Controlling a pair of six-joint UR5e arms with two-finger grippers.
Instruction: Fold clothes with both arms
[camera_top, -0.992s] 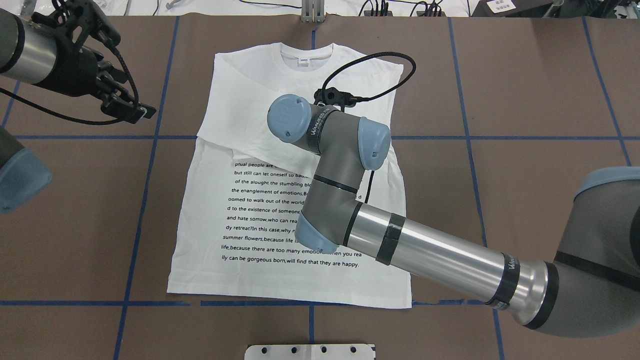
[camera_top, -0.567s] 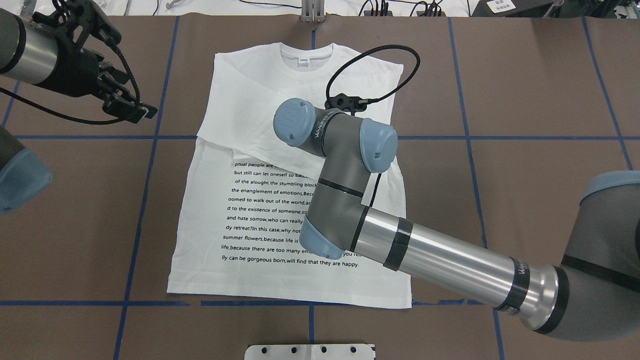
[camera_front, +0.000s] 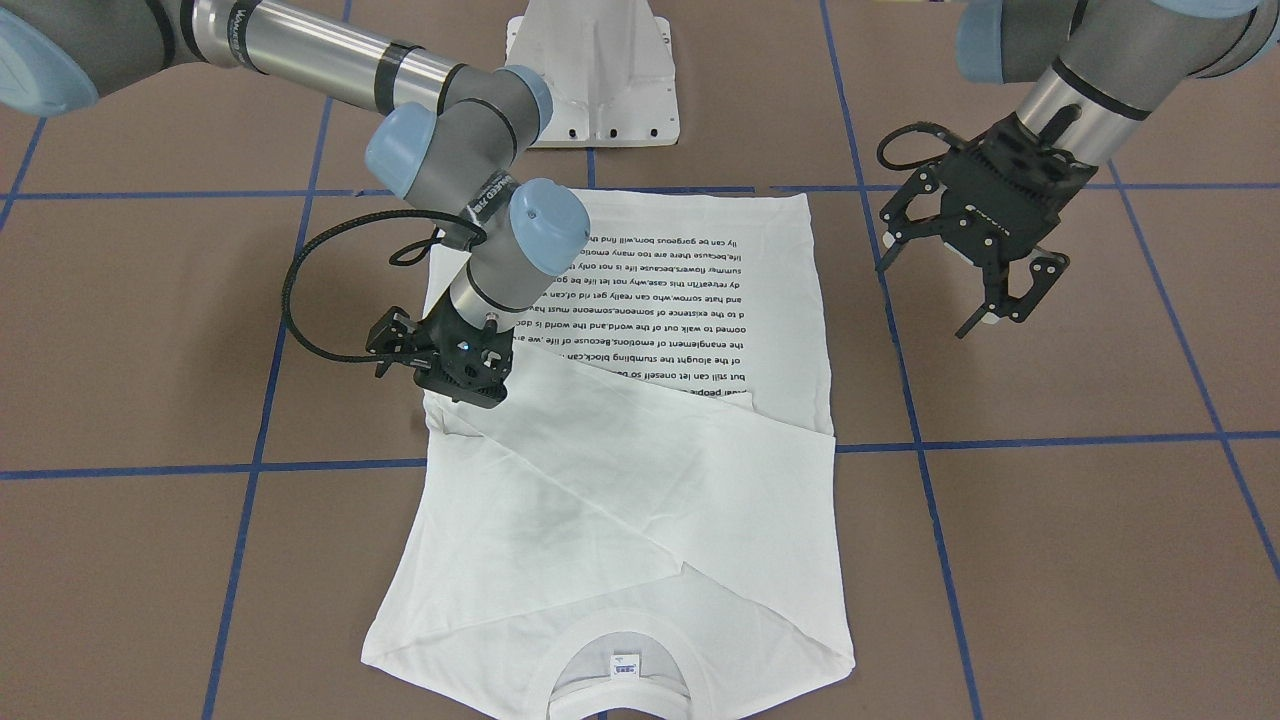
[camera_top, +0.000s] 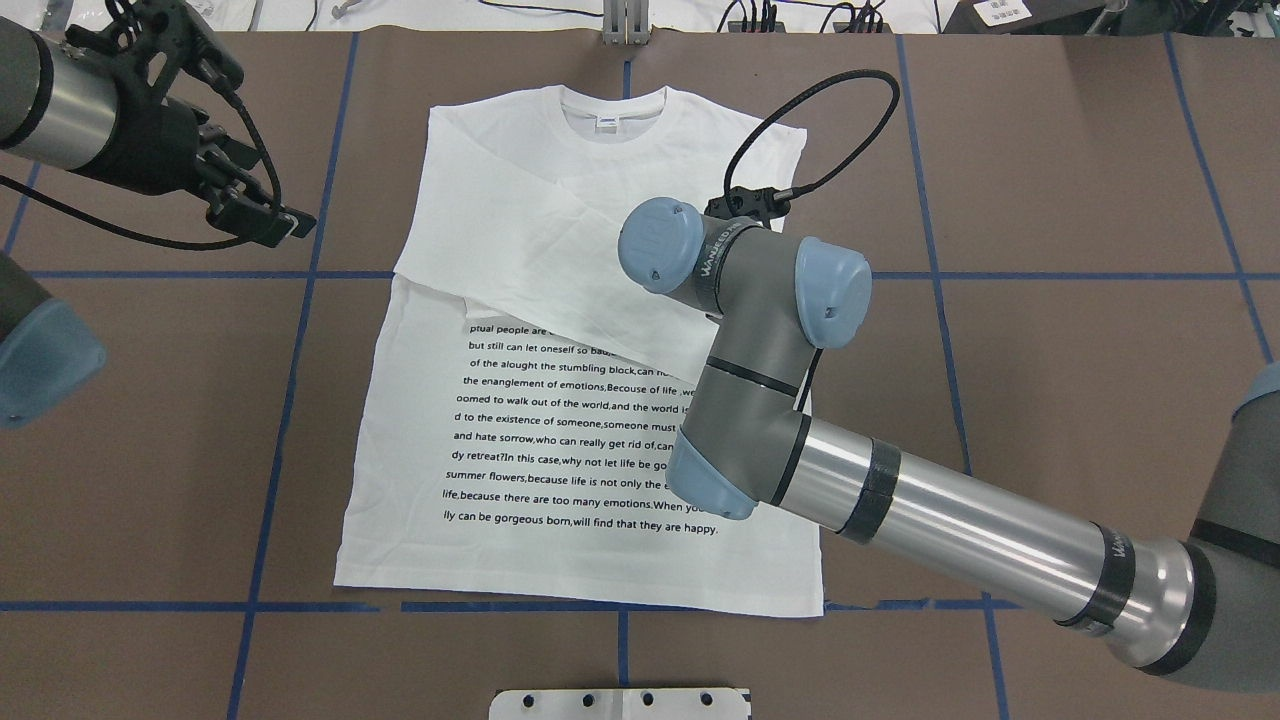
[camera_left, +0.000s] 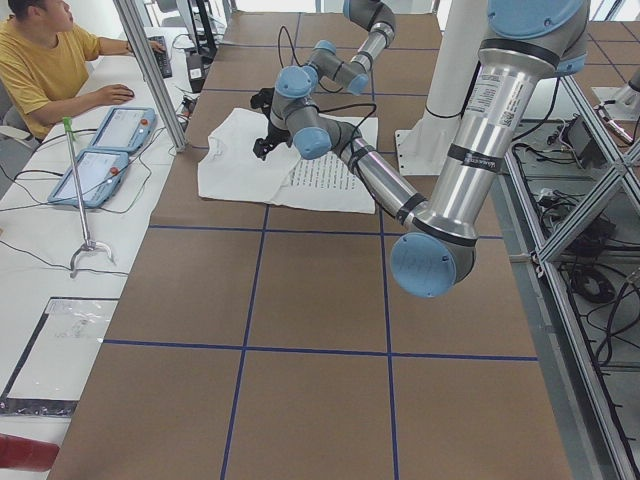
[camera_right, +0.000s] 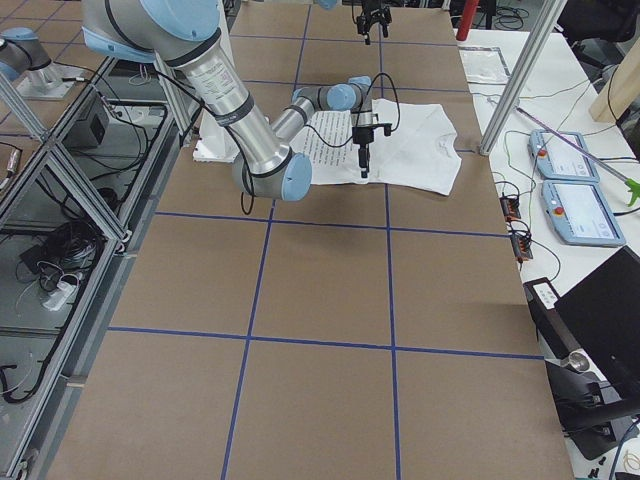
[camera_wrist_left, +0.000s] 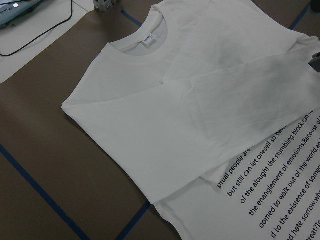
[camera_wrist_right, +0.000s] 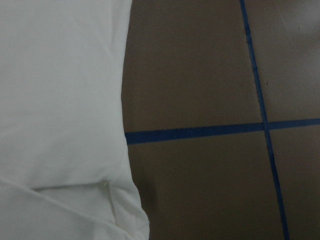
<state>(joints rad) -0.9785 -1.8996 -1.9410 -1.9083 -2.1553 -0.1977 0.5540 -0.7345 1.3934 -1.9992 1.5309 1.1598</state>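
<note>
Shirt: the white long-sleeved T-shirt (camera_top: 520, 200) lay spread flat in the middle of the brown table (camera_top: 1050, 180), print side up.
Collar: the ribbed collar (camera_top: 612, 105) sat at top centre of the overhead frame, with the small neck label (camera_front: 627, 667) showing inside it.
Text: the block of black printed text (camera_top: 540, 440) covered the lower half of the shirt in the overhead frame and was partly hidden by the right arm.
Sleeve: one long sleeve (camera_top: 540, 290) was folded diagonally across the chest, running from the left edge of the shirt down toward centre right in the overhead frame and covering the top line of print.
Right gripper: the right gripper (camera_front: 462, 385) pointed down at the shirt's side edge, left of centre in the front-facing frame, where the cloth looked slightly bunched. Its fingers were open and not holding fabric (the wrist view showed only the cloth edge and bare table).
Right arm: it reached low across the lower right of the overhead frame, with a black cable (camera_top: 830, 110) looping above the wrist.
Left gripper: the left gripper (camera_front: 925, 298) had its fingers spread wide with nothing between them. It hung over bare table, well clear of the shirt, at upper right of the front-facing frame.
Table marks: blue tape lines (camera_top: 940, 300) formed a grid.
Pedestal: the white metal pedestal (camera_front: 595, 90) stood at top centre of the front-facing frame, just beyond the hem.
Background: a person in a yellow top (camera_left: 45, 70) sat at a side desk, upper left of the exterior left frame.
</note>
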